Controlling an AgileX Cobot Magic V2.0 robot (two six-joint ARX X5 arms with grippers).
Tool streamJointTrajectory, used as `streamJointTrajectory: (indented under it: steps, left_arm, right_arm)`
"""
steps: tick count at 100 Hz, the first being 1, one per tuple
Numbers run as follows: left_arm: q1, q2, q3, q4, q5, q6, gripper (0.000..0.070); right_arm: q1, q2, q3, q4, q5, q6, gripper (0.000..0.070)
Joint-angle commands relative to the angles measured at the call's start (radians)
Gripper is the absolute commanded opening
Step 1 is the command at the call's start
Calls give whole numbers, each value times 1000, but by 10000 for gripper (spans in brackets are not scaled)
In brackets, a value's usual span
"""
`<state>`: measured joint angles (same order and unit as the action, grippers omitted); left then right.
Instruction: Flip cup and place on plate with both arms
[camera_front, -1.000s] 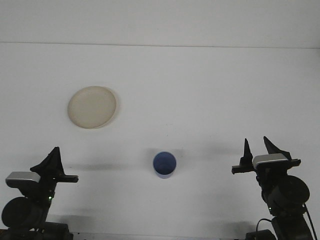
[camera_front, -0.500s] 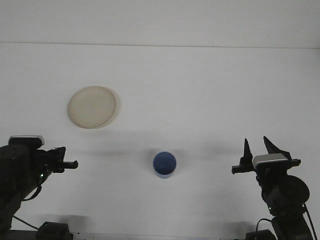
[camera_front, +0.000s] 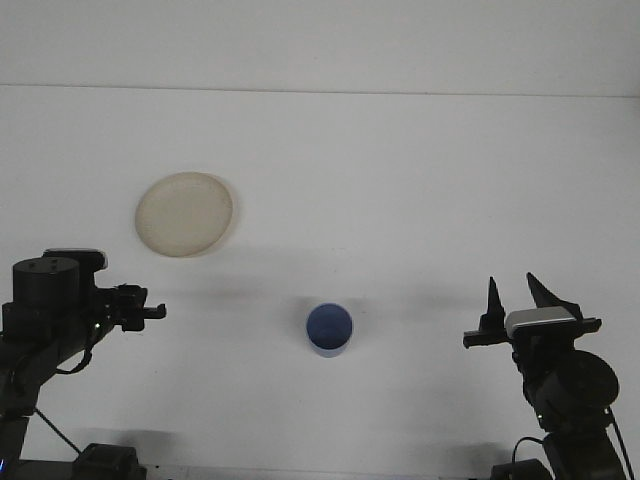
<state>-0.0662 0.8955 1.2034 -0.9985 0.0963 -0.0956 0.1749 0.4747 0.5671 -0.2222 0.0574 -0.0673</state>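
Changed since half a second ago: left arm turned inward, left claw (camera_front: 150, 311) now pointing right toward centre; right arm, cup and plate unmoved.

Cup (camera_front: 329, 329): blue, standing on the worktop (camera_front: 420, 180) near the front edge, roughly midway between the arms; blue round face turned toward the camera, long axis roughly vertical. Mouth up or base up: cannot tell from this view.

Plate (camera_front: 185, 214): cream, round, flat on the worktop, well apart from the cup, up and to the left of it; nothing on it.

Left claw: level with the cup's height in the picture, cup lying to its right, gap between them clear. Fingers seen end-on and dark; wide or narrow cannot be told.

Right claw (camera_front: 515, 298): fingers parted wide, tips pointing away from the robot, holding nothing; cup lying to its left and slightly nearer the front edge.

Nearer arm, as a judgement: roughly equal spacing either side, left claw already aimed along the line to the cup.
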Motion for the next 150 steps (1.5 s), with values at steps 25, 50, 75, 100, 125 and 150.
streamJointTrajectory:
  steps: [25, 50, 75, 100, 125, 150]
  left_arm:
    - [-47, 21, 21, -6, 14, 9, 581]
    - [-154, 134, 81, -3, 101, -4, 478]
    - [-378, 356, 172, 36, 101, -29, 460]
    - [-557, 600, 291, 82, 101, -29, 462]
    - [-661, 776, 391, 84, 98, -3, 462]
    - [-682, 904, 401, 82, 84, 5, 462]
  right_arm:
    - [0, 4, 4, 9, 3, 0, 377]
    - [0, 4, 4, 9, 3, 0, 377]
    - [0, 4, 4, 9, 3, 0, 377]
    - [0, 4, 4, 9, 3, 0, 377]
    - [0, 4, 4, 9, 3, 0, 377]
    - [0, 4, 4, 9, 3, 0, 377]
